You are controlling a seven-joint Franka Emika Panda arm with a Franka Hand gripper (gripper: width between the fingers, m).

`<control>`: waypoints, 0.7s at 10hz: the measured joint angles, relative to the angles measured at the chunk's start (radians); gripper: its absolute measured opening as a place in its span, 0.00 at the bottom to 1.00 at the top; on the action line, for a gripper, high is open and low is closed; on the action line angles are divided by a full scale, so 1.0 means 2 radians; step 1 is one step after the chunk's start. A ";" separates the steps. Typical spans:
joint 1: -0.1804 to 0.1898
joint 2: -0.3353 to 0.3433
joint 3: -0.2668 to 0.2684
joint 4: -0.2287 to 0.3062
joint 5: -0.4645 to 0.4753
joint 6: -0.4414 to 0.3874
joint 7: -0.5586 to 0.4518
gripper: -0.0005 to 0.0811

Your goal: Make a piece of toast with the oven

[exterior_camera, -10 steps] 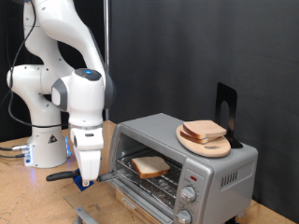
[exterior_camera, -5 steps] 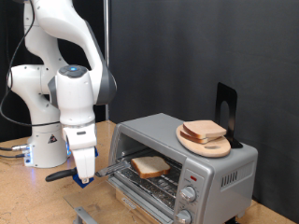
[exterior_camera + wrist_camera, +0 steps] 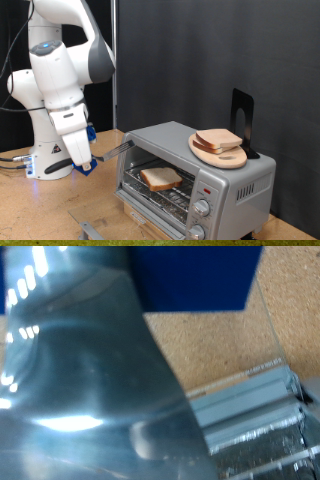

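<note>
Silver metal fills the middle right of the exterior view: the oven [image 3: 197, 172] sits with its glass door [image 3: 112, 151] open, lowered toward the frame's left, and the opening still shows. Inside, the piece of toast [image 3: 160, 178] lies flat on the wire rack [image 3: 172, 190], pale with a brown crust, placed where the heating can reach both faces. On the oven's top, toward the upper right, a round wooden board [image 3: 219, 153] carries the spare bread slices [image 3: 219, 140], parked out of the way of the door's swing.

The gripper [image 3: 87, 165] is at centre left, beside the blue block [image 3: 90, 163] at the arm's lower end, holding the black-handled spatula, its blade pointing toward the oven above the lowered door. Its fingers are closed on the handle.

The wrist view is mostly a close, reflective metal sheet [image 3: 90, 370], likely the spatula's blade seen near, with cork-like tabletop [image 3: 290, 310] and a dark blue shape [image 3: 195, 278] behind it.
</note>
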 joint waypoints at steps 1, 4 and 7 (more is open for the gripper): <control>0.000 -0.011 -0.004 0.010 0.006 -0.020 0.002 0.61; 0.000 -0.025 -0.006 0.030 0.011 -0.058 0.020 0.61; 0.009 -0.028 -0.003 0.033 0.019 -0.063 0.006 0.61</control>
